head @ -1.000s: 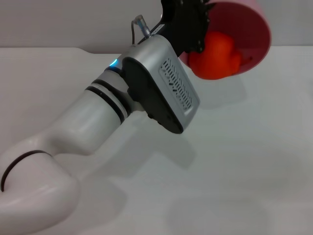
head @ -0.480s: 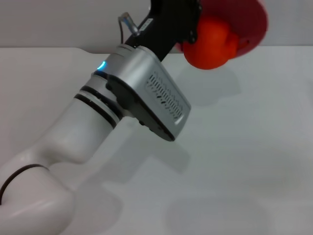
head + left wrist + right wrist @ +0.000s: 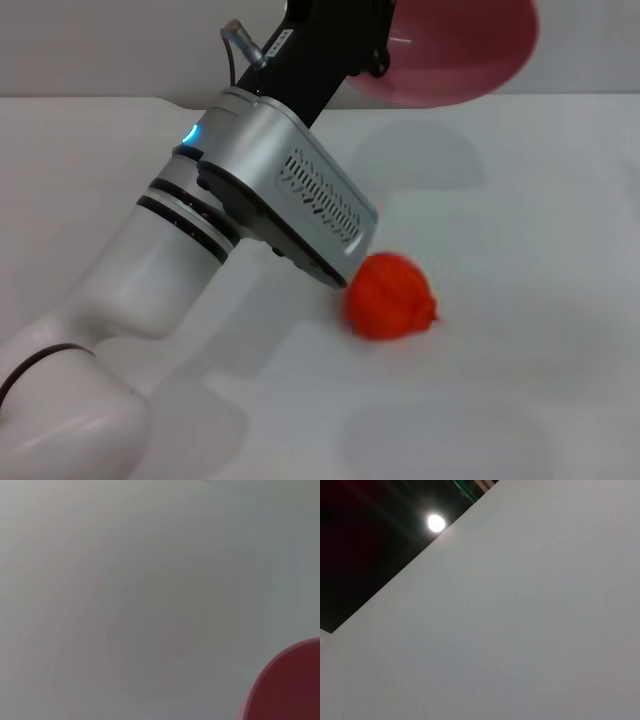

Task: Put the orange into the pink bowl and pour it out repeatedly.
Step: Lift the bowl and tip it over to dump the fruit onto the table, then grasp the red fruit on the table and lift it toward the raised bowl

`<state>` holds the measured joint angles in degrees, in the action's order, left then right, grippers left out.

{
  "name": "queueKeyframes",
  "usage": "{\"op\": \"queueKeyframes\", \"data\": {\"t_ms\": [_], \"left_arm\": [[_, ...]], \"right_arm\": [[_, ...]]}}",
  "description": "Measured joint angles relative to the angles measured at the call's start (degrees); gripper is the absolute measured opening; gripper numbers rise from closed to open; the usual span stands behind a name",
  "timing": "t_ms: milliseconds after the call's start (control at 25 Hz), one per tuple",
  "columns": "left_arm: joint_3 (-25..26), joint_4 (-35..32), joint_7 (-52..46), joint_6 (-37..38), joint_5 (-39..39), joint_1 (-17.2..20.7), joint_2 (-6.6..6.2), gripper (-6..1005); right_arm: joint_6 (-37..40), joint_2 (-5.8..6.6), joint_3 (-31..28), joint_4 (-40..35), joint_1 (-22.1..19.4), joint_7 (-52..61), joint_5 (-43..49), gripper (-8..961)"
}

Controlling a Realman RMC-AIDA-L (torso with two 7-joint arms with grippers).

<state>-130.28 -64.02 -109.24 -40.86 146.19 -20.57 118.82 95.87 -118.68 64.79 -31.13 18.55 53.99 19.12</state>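
- Since half a second ago the orange [image 3: 390, 296] has left the bowl [image 3: 455, 50]: then it sat at the bowl's lip, high in the head view; now it lies on the white worktop [image 3: 540, 300], well below and apart from the bowl.
- The left arm has also swung a little further up and leftward in the head view, carrying the bowl with it.
- The orange rests just beside the grey wrist housing of the left arm, its bumpy top pointing toward the right of the head view. It touches nothing but the worktop.
- The bowl is held up in the air at the top of the head view, tipped so that its glossy pink inside faces the camera; its opening is turned toward the camera and can be seen.
- The bowl's shadow falls on the worktop beneath it.
- The left hand [image 3: 375, 45] is at the bowl's left edge, clamped on the bowl; the dark fingers are mostly cut off by the picture's top edge.
- In the left wrist view only a dark pink curve of the bowl [image 3: 287, 687] shows at one corner, the rest being plain pale surface.
- The right hand shows in no view; the right wrist view gives only a pale surface, a dark area and a lamp [image 3: 436, 523].
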Motion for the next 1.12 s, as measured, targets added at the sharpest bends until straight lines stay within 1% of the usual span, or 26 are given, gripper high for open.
{"op": "queueKeyframes", "data": {"t_ms": [200, 280, 320, 400, 440, 480, 520, 560, 680, 760, 800, 840, 880, 920, 960, 1000, 1040, 1080, 1120], "left_arm": [[0.1, 0.4, -0.7, 0.3, -2.0, -0.4, -0.05, 41], [0.5, 0.3, -2.4, 1.3, -4.9, -0.8, -0.28, 41], [0.5, 0.3, -2.4, 1.3, -4.9, -0.8, -0.28, 41], [1.6, -0.5, -5.5, 4.6, -5.5, -1.2, -0.46, 42], [1.6, -0.5, -5.5, 4.6, -5.5, -1.2, -0.46, 42], [2.6, -1.1, -7.1, 7.1, -5.6, -1.4, -0.5, 42], [5.6, -2.7, -11.1, 15.6, -5.7, -2.2, -0.51, 42], [6.5, -3.0, -12.0, 17.9, -5.7, -2.6, -0.53, 42], [11.6, -3.8, -17.2, 31.9, -6.0, -5.9, -0.59, 42], [14.9, -3.8, -19.8, 39.2, -6.4, -8.0, -0.55, 42], [17.5, -3.7, -21.3, 43.7, -6.8, -9.3, -0.51, 42], [17.5, -3.7, -21.3, 43.7, -6.8, -9.3, -0.51, 42], [21.0, -3.4, -23.2, 50.1, -8.1, -11.4, -0.45, 42], [26.0, -2.4, -24.6, 58.6, -9.9, -14.5, -0.43, 42], [28.2, -1.9, -25.0, 62.1, -10.6, -15.8, -0.41, 42], [28.2, -1.9, -25.0, 62.1, -10.6, -15.8, -0.41, 42], [34.9, 0.3, -25.3, 72.2, -11.6, -19.7, -0.43, 42], [36.5, 0.9, -25.3, 74.8, -11.7, -20.8, -0.44, 42], [39.2, 1.9, -25.3, 78.6, -11.6, -22.3, -0.47, 42]], "right_arm": [[0.0, -0.03, 0.0, 0.6, 0.0, 0.0, 0.0, 581], [0.0, -0.04, 0.0, 1.0, 0.1, 0.0, 0.0, 581], [0.0, -0.04, 0.0, 1.1, 0.1, 0.0, 0.0, 581], [0.0, -0.05, 0.0, 1.4, 0.2, 0.0, 0.0, 581], [0.0, -0.06, 0.0, 1.4, 0.2, 0.0, 0.0, 581], [0.0, -0.06, 0.0, 1.4, 0.2, 0.0, 0.0, 581], [0.0, -0.05, 0.0, 1.5, 0.2, 0.0, 0.0, 581], [0.0, -0.04, -0.1, 1.5, 0.3, 0.0, 0.0, 580], [0.0, -0.01, -0.1, 1.5, 0.3, 0.0, 0.0, 580], [-0.1, 0.0, -0.1, 1.5, 0.3, 0.0, 0.0, 580], [-0.2, 0.01, -0.1, 1.6, 0.3, 0.2, 0.1, 580], [-0.4, 0.05, -0.1, 1.6, 0.3, 0.8, 0.2, 580], [-0.7, 0.11, -0.1, 1.8, 0.3, 1.3, 0.4, 580], [-0.9, 0.18, -0.1, 1.9, 0.4, 2.0, 0.6, 580], [-1.1, 0.26, -0.1, 2.1, 0.5, 2.4, 0.8, 580], [-1.2, 0.31, -0.1, 2.3, 0.5, 2.6, 1.0, 580], [-1.3, 0.32, -0.1, 2.4, 0.6, 2.7, 1.3, 580], [-1.4, 0.36, -0.1, 2.4, 0.7, 2.8, 1.9, 580], [-1.7, 0.41, -0.2, 2.4, 0.7, 3.1, 2.8, 580]]}}
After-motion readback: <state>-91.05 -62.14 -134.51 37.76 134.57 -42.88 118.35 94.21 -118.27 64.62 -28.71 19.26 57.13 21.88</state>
